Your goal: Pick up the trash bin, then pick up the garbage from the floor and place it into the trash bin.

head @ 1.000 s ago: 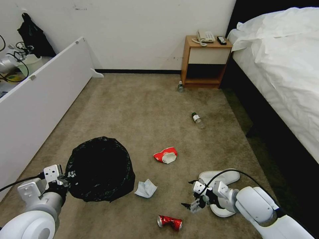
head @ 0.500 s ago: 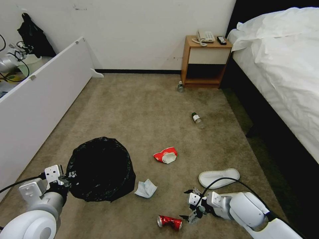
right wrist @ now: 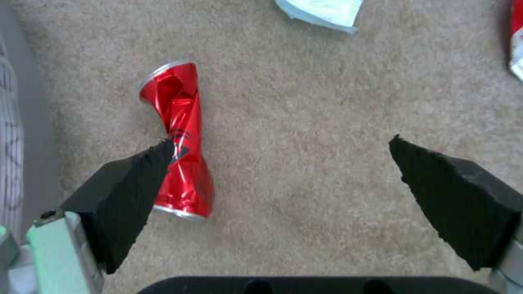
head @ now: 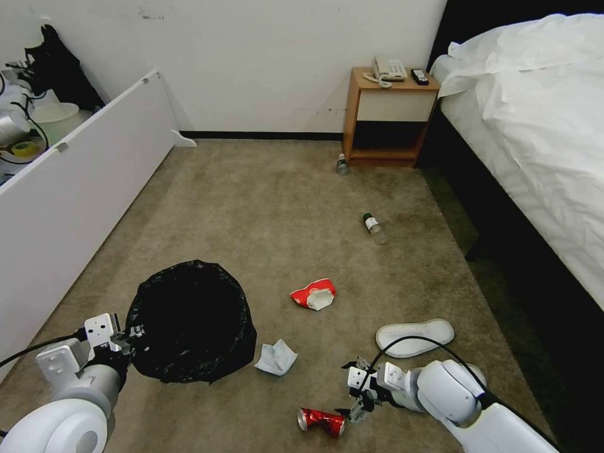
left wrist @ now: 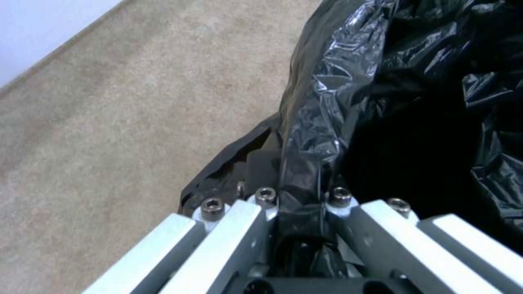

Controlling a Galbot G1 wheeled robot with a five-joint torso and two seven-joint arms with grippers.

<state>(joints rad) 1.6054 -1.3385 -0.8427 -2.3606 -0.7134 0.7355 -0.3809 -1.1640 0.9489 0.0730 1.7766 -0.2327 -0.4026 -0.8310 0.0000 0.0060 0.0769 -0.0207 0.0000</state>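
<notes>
Beige carpet, the floor (head: 264, 207), is filling the room between a white bed (head: 535, 126) on the right and a long white panel (head: 75, 189) on the left, with a wooden nightstand (head: 387, 119) standing at the far wall. Near the robot's left side the trash bin (head: 189, 321) is sitting with its black bag over the rim, and the left claw (head: 129, 333) is staying clamped narrow on that rim; the left wrist view is showing the plastic pinched between the two fingers (left wrist: 261, 212).

Garbage is lying scattered, besides two white slippers (head: 415, 336): a red-white wrapper (head: 313, 294), a crumpled white paper (head: 275, 357), one bottle (head: 375, 228) in mid-carpet and another bottle (head: 341, 165) by the nightstand.

Closest to the robot, a crushed red can (head: 322, 421) is lying on the carpet. Within the last second the right claw (head: 355, 402) has been travelling away from the slippers toward this can and lower. It is now hanging wide open just beside it; one pad (right wrist: 128, 196) is overlapping the can while the other is well apart. I judge the can is the chosen target, but it is not yet centred between the pads.
</notes>
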